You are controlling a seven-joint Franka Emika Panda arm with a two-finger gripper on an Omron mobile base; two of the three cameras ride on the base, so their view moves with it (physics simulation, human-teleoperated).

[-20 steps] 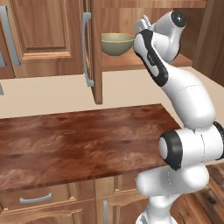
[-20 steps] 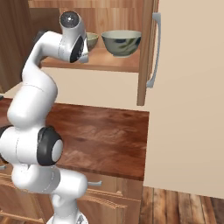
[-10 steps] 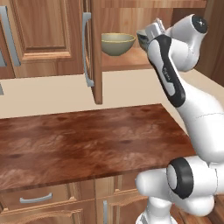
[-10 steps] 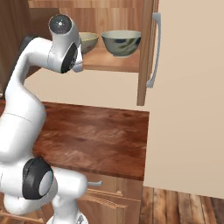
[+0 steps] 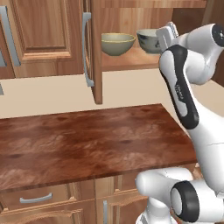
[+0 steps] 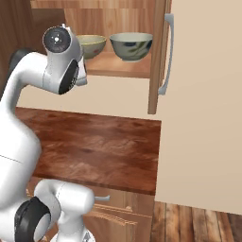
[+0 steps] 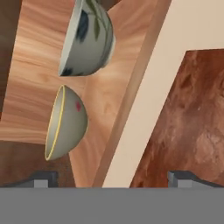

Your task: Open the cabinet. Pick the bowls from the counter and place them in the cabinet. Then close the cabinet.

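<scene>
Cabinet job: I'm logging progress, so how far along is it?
Done: both bowls, the beige one and the grey-green one, sit on the cabinet shelf. In hand: nothing; the gripper is open. Left: closing both open doors.

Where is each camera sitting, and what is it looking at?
Left base view: behind the arm, on its left, looking forward at the counter and open cabinet; the white arm rises at the right.
Right base view: behind, on its right, facing the same cabinet; the arm rises at the left.
Hand view: on the hand, rolled sideways, looking along the open gripper at the shelf.
All three share the beige-olive bowl and grey-green bowl on the shelf.
</scene>
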